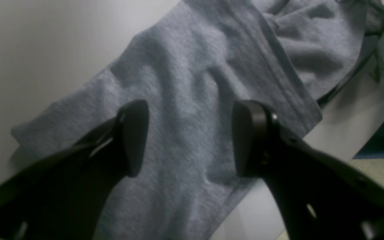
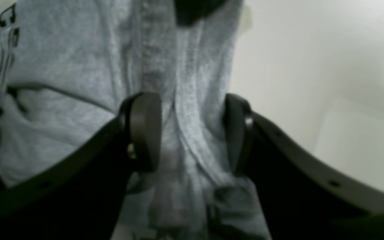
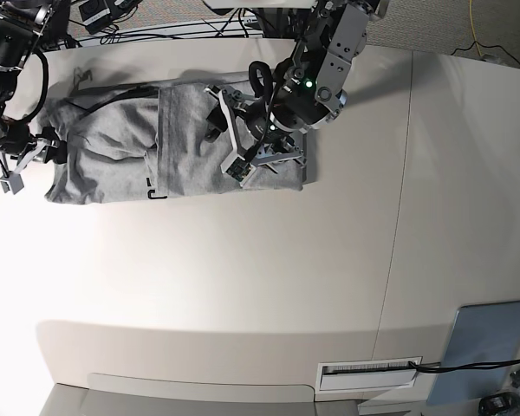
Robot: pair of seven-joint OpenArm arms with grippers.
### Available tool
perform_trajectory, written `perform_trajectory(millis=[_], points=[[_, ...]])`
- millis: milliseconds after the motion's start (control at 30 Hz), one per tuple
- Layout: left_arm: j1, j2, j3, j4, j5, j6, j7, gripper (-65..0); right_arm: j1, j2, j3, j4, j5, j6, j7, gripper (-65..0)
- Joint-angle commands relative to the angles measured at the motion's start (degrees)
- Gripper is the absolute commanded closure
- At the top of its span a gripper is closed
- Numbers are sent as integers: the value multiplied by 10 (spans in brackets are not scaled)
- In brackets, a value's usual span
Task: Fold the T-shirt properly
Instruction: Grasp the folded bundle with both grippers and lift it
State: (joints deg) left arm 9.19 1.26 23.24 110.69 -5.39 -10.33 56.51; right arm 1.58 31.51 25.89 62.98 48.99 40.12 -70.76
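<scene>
Two risks are looming: left gripper (image 1: pixel 190 138) is hanging released above T-shirt (image 1: pixel 192 83), possibly snagging both layers; right gripper (image 2: pixel 192 131) is straddling a bunched fold, seemingly unclenched, and dragging it could undo the fold.

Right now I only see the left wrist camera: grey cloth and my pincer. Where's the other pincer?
Observer: The right pincer is at the opposite end of the T-shirt from your left pincer.
Operator: Is it holding anything?
Observer: No. Its jaws stand open, astride a bunched ridge of cloth.
Operator: What shape is the whole shirt?
Observer: A long band lying crosswise on the table, with a layer folded over near its middle.
</scene>
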Motion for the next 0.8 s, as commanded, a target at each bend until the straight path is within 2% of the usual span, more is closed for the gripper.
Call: perform_trajectory(millis=[0,133,200,367,467,567,667,733,767], points=[[-5,6,2,9,-4,-1,-9,-395,2,3,0,3,3,-1,-30,-291],[-5,6,2,9,-4,-1,-9,-395,2,-4,0,3,40,-1,-47,-291],[-5,6,2,9,-4,-1,-9,-395,2,-4,0,3,46,-1,-47,-260],[-5,6,2,9,-3,-1,-9,-395,2,-4,0,3,45,-1,-30,0],[-5,6,2,9,-3,-1,-8,-395,2,5,1,3,45,-1,-1,0],[-4,5,2,9,18,-1,-8,-395,2,37,1,3,49,-1,24,0],[-5,-10,2,9,33,3,-9,-395,1,66,1,4,115,-1,6,0],[-3,-28,2,9,33,9,-9,-395,0,76,1,9,192,-1,-17,0],[-1,-37,2,9,38,10,-9,-395,0,75,1,16,210,-1,-25,0]])
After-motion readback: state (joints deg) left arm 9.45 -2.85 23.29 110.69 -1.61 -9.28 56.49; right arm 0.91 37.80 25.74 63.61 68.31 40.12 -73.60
